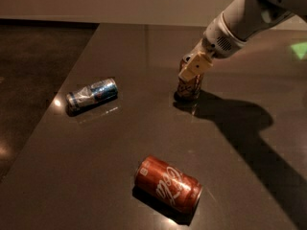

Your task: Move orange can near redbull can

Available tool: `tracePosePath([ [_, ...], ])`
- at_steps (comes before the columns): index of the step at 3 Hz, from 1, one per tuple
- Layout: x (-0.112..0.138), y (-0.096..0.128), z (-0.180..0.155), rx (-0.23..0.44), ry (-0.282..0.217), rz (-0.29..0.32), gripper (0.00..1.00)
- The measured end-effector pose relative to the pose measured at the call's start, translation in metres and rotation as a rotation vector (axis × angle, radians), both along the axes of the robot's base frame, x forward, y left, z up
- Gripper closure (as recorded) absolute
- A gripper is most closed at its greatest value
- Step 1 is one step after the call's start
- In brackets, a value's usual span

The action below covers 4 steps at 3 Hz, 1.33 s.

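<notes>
The orange can [188,88] stands upright on the dark table, right of centre. My gripper [194,67] comes in from the upper right and sits at the can's top, covering its upper part. The redbull can [92,94], slim, blue-and-silver and dented, lies on its side at the left, well apart from the orange can.
A larger red-orange can with white script [168,183] lies on its side near the front. The table's left edge [57,92] runs diagonally just beyond the redbull can, with dark floor past it. My arm [244,20] casts a long shadow to the right.
</notes>
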State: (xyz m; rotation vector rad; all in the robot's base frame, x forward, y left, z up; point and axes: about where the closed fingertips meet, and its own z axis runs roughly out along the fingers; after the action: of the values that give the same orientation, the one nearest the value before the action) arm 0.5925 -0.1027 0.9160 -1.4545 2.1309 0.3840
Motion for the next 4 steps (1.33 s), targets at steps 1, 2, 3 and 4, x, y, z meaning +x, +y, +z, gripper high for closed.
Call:
tracePosePath([
  [1,-0.008,0.020,0.010,0.011,-0.005,0.054,1.00],
  [2,-0.013,0.053,0.017,0.013,-0.015,0.119,1.00],
  [3,-0.016,0.090,0.022,0.010,-0.026,0.189,1.00],
  [4,-0.020,0.119,0.022,0.008,-0.031,0.245,1.00],
])
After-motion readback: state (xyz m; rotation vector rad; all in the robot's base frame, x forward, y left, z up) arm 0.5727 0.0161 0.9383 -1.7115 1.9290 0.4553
